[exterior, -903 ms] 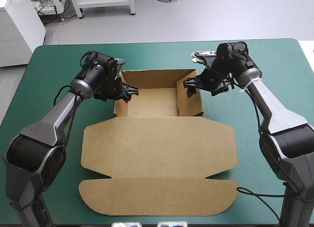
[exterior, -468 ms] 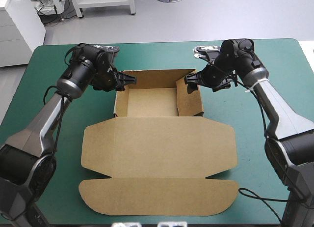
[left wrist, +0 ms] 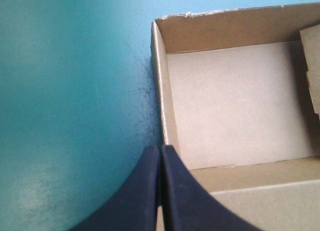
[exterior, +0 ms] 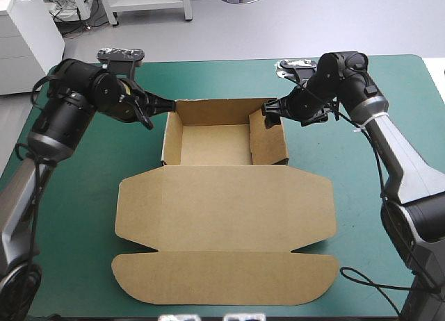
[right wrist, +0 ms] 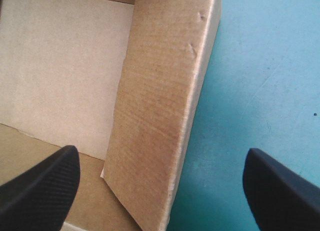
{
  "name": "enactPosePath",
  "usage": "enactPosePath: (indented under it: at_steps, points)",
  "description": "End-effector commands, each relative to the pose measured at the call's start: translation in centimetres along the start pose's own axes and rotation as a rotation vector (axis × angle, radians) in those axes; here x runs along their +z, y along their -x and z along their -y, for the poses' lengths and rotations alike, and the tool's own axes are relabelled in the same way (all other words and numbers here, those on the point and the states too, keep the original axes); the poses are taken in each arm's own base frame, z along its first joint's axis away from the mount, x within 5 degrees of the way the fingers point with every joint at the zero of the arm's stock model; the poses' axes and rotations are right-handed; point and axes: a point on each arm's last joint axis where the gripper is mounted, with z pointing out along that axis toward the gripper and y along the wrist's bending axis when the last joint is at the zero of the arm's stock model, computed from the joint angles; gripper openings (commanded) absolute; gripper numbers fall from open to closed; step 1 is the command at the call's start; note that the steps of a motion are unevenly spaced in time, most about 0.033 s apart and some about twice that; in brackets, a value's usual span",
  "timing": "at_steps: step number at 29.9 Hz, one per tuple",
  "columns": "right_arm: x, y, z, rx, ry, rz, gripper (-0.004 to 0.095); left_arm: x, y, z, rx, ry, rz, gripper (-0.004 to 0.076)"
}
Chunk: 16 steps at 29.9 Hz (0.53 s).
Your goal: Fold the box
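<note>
High view: box walls raised; left fingers pressed together, right fingers spread wide.

Centre, the box: brown corrugated board, matt, faintly ribbed, rough at cut edges. The teal-green cover: smooth, matt. The black fingers: finely textured, matt.

Left gripper has withdrawn from the box.
</note>
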Motion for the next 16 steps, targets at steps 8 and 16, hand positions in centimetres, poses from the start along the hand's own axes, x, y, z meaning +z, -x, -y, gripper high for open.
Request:
enactPosePath:
  at_steps: [8,16]
  points:
    - [-3.6,-0.1,-0.7,-0.016,0.029,0.075,0.082,-6.9,-7.6,-2.4,0.018,0.005,0.022,-0.001]
    - [-3.5,0.0,-0.7,-0.016,0.028,0.073,0.082,-11.8,-15.1,-4.5,0.006,-0.027,0.145,-0.001]
